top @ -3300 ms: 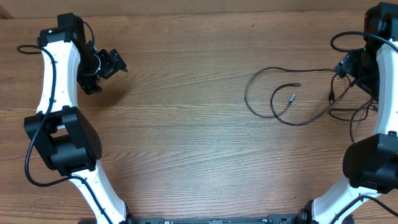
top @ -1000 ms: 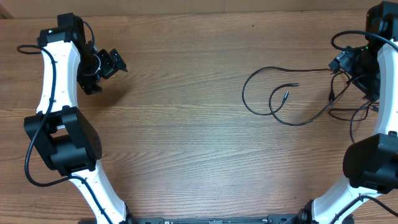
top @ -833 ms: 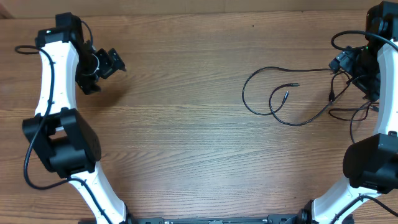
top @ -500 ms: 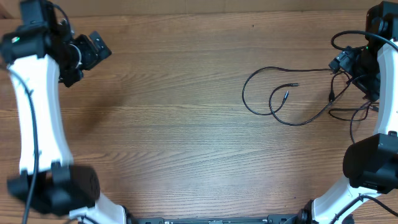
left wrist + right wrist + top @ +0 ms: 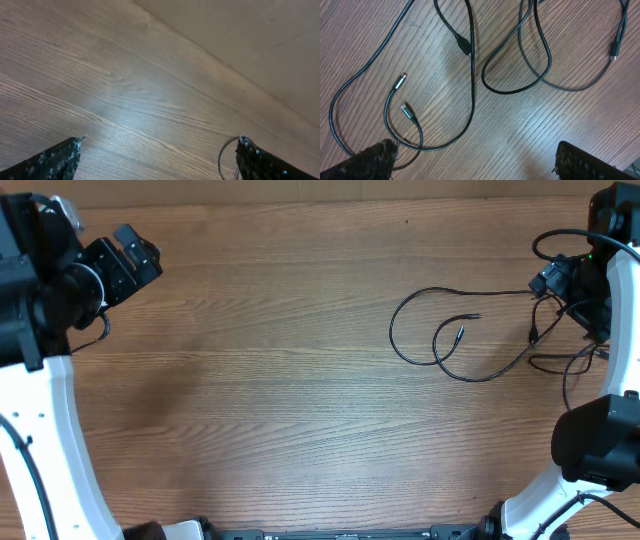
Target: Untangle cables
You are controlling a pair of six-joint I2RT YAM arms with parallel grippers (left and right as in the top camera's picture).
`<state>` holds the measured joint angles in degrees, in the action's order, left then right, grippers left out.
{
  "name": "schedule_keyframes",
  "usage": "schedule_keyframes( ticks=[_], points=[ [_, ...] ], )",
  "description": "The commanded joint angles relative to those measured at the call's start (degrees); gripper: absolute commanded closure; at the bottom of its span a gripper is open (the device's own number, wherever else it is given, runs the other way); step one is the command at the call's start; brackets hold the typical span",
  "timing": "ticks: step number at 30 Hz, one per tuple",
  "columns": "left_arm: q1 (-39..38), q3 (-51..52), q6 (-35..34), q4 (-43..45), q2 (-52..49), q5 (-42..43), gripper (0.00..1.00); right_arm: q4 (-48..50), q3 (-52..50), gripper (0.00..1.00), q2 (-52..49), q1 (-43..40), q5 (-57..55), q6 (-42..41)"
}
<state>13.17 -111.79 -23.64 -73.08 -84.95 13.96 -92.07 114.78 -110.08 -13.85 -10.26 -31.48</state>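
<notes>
Right gripper (image 5: 475,145) has its fingers spread wide, clamped on nothing, with the loose black cables (image 5: 463,45) sprawled ahead of and between them. Left gripper (image 5: 160,140) is spread too, over the wooden table (image 5: 125,75).

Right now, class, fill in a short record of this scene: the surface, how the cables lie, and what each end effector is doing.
Surface: wooden table
Cables: thin, black, in loose overlapping loops on the right side, plug ends free
Left end effector: open, empty, far left, away from the cables
Right end effector: open, empty, above the cables
Task state: loops not yet separated
</notes>
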Motion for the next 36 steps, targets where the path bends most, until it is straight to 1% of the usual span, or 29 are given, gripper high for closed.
schedule_keyframes(
  ticks=[1,3,7,11,12,16,20,22,25,31,36],
  points=[
    [0.0,-0.2,-0.2,0.0,2.7,0.5,0.00,0.3,-0.1,0.00,1.8,0.0,0.3,-0.2],
    [0.0,-0.2,0.1,-0.2,3.4,0.0,0.00,0.3,-0.1,0.00,1.8,0.0,0.3,-0.2],
    [0.0,-0.2,1.4,-2.3,4.7,-5.5,0.00,0.3,-0.1,0.00,1.8,0.0,0.3,-0.2],
    [0.0,-0.2,2.0,-6.9,5.5,-9.5,0.00,0.3,-0.1,0.00,1.8,0.0,0.3,-0.2],
    [0.0,-0.2,2.0,-9.4,5.6,-11.2,0.00,0.3,-0.1,0.00,1.8,0.0,0.3,-0.2],
    [-0.1,0.5,2.1,-13.9,5.6,-12.5,0.01,0.3,-0.1,0.00,1.8,0.0,0.3,-0.2],
    [-0.4,5.2,2.4,-13.8,5.6,-12.0,0.01,0.3,-0.1,0.00,1.8,0.0,0.3,-0.2],
    [-0.9,8.6,2.4,-12.9,5.6,-12.0,0.00,0.3,-0.1,0.00,1.8,0.0,0.3,-0.2],
    [-1.4,14.6,2.4,-9.2,5.6,-11.5,0.00,0.3,-0.1,0.00,1.8,0.0,0.3,-0.2],
    [-1.6,26.9,2.3,1.2,6.0,-5.9,0.00,0.3,-0.1,0.00,1.8,0.0,0.3,-0.2],
    [-1.6,36.5,2.2,7.8,6.0,-2.7,0.00,0.3,-0.1,0.00,1.8,0.0,0.3,-0.2]
  ],
)
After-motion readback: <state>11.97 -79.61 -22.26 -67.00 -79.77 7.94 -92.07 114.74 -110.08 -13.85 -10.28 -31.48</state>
